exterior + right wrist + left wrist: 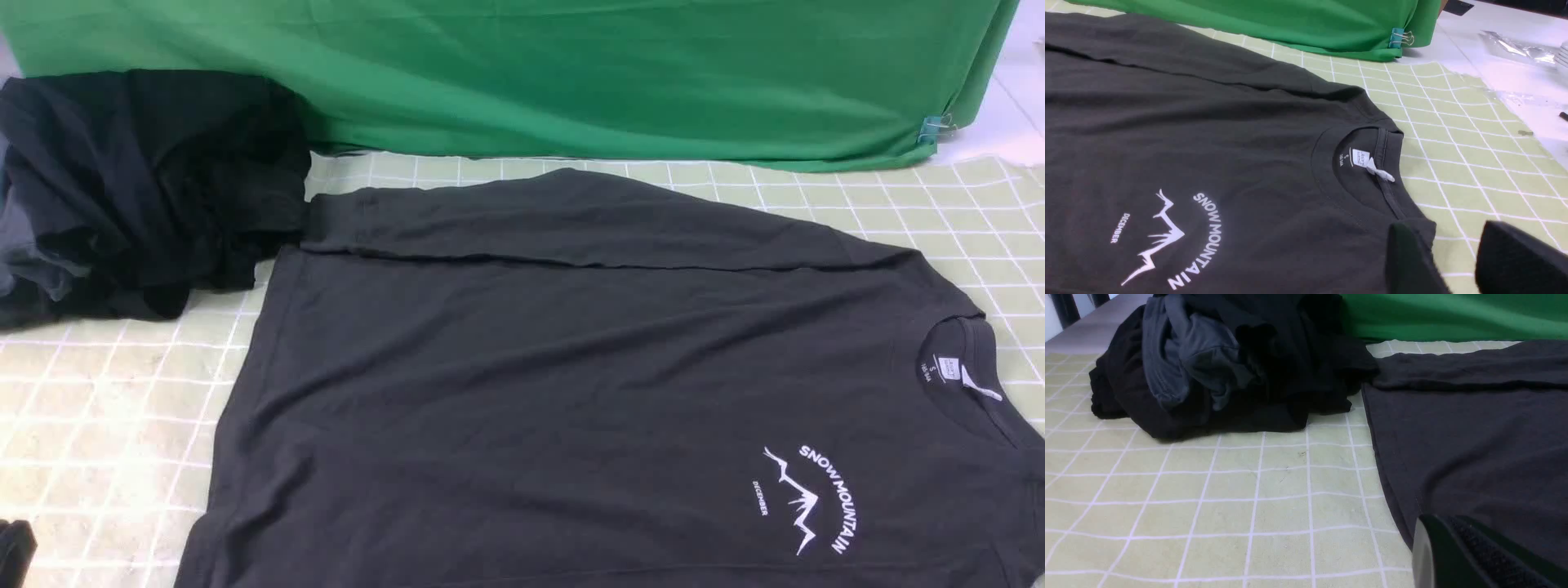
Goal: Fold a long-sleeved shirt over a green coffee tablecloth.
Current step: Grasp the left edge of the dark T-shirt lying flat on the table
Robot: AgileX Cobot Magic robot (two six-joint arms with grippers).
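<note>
— Covering the desk (1457, 51) is the green coffee tablecloth (106, 408), pale with white grid lines; a plain deep-green cloth (571, 73) fills the top of the front view.
— Where is the long-sleeved shirt (531, 367)?
— Flat on that tablecloth, from the centre to the lower right, collar at the right edge, logo lower right, 1 sleeve folded along its upper edge.
— And upper left?
— A bundle of dark garments (139, 180), touching that sleeve's end.
— The claws?
— The right claw (1445, 226) is spread, 2 fingers (1408, 261) apart at the bottom of its wrist view, just beside the shirt's shoulder edge. The left claw (1453, 543) is pressed together, lower right in its view, with the shirt behind it.
</note>
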